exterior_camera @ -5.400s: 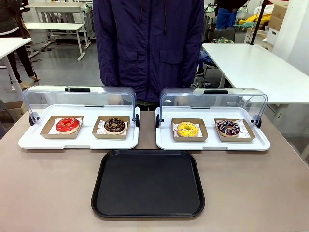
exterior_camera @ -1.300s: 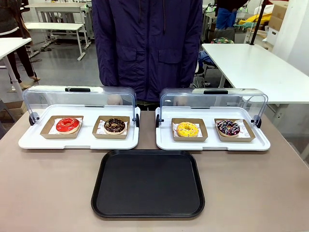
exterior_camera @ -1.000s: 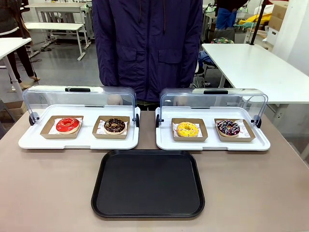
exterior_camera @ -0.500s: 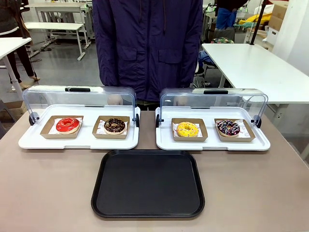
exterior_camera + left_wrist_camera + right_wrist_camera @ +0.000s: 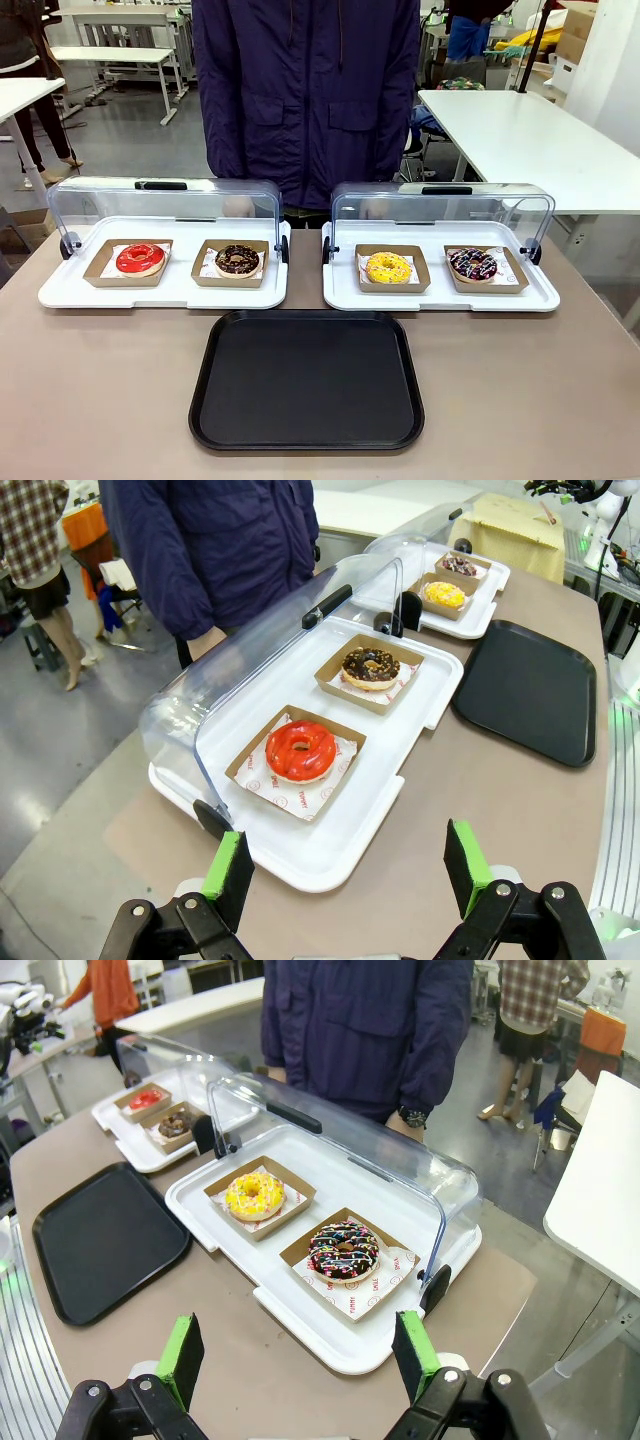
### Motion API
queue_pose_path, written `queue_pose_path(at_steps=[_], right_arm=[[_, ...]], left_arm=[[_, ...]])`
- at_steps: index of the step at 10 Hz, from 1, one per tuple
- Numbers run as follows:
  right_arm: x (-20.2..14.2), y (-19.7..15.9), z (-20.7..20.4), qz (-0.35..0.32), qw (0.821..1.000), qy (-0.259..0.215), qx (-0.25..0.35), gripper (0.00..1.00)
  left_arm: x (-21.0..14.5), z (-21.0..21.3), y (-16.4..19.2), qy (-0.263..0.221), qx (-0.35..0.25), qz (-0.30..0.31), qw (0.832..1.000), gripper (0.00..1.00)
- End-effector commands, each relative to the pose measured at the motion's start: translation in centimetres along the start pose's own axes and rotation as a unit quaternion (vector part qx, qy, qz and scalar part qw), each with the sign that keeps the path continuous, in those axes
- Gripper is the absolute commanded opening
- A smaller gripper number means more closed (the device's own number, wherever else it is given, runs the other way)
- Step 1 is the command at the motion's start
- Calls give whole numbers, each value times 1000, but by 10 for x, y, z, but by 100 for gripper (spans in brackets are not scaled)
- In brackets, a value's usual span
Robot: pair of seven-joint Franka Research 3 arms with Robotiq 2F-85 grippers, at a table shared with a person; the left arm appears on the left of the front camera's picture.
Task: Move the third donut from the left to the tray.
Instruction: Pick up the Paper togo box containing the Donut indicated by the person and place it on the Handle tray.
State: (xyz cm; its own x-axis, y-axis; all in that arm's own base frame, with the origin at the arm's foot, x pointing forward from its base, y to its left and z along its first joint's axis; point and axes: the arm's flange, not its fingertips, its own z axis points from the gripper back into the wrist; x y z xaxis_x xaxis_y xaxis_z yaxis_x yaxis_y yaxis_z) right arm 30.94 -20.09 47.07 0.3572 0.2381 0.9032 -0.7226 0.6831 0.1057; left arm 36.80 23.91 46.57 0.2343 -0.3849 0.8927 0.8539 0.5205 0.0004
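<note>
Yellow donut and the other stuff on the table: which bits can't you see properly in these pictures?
- Yellow donut: in the left wrist view it sits far off and is too small to show its sprinkles.
- Print on the paper under the red donut: left wrist view, too small to read.
- Person's hand: left wrist view, the fingers drop behind the hazy clear lid.

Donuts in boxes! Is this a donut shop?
Probably not a shop, more likely a robot lab staged like one. The yellow donut sits in a white display tray with a clear lid, yet plain white worktables stand behind, and the left tool has green pads.
</note>
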Motion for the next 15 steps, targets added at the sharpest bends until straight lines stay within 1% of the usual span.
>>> queue_pose_path(at_steps=[1, 15], right_arm=[[1, -3, -1, 12, 1000, -12, -2, 100], [1, -3, -1, 12, 1000, -12, -2, 100]], left_arm=[[0, 1, -1, 2, -4, -4, 1000, 100], [0, 1, -1, 2, -4, -4, 1000, 100]])
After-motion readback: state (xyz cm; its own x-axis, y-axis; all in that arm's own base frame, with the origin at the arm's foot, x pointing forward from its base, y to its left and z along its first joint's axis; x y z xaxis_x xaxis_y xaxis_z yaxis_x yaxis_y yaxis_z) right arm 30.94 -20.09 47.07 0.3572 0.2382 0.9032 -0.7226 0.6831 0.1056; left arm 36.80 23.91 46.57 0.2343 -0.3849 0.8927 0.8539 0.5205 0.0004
